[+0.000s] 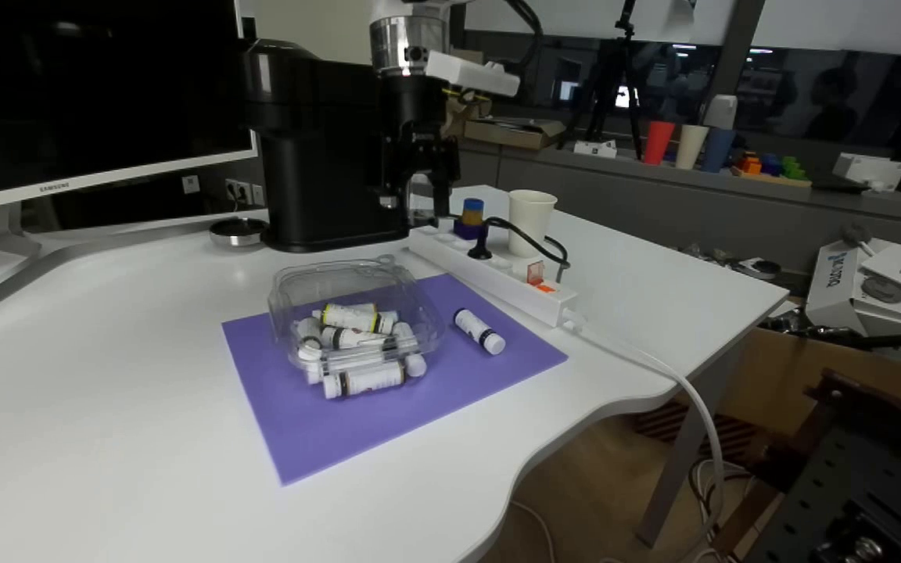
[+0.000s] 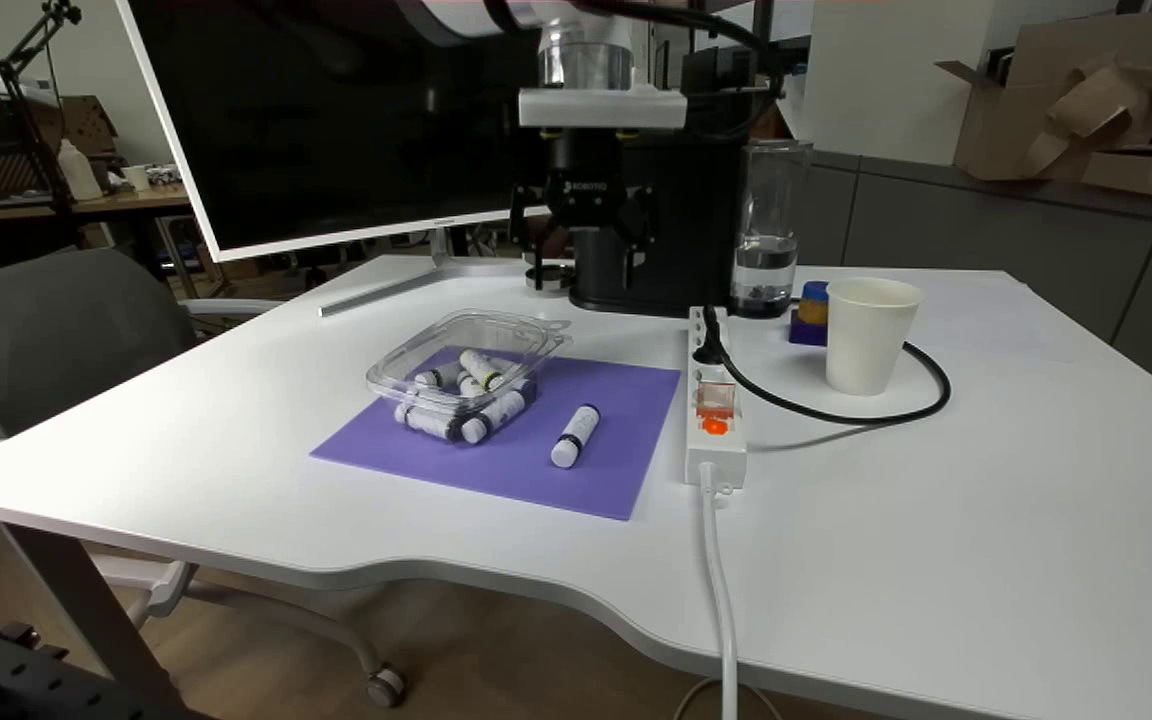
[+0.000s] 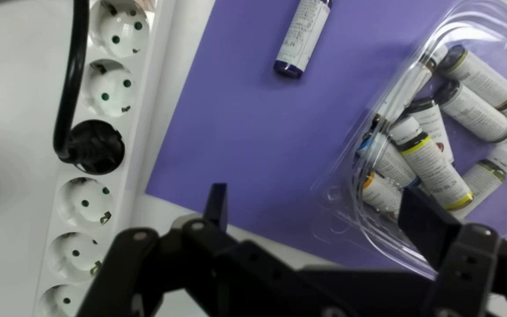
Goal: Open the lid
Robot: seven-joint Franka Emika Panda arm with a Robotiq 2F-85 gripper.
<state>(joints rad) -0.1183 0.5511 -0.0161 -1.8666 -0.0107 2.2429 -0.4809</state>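
Note:
The tall black machine stands at the back of the table in both exterior views. Its lid is at the very top, seen almost edge-on and looking closed down; in an exterior view the arm partly covers the machine's upper part. My gripper points downward near the machine, its fingertips well below the lid's level and above the tabletop. Spread wide in the wrist view, the fingers hold nothing. Neither machine nor lid shows in the wrist view.
A purple mat carries a clear plastic tray of several small bottles and one loose bottle. Beside it lie a white power strip with black cable, and a paper cup. A large monitor stands near the machine.

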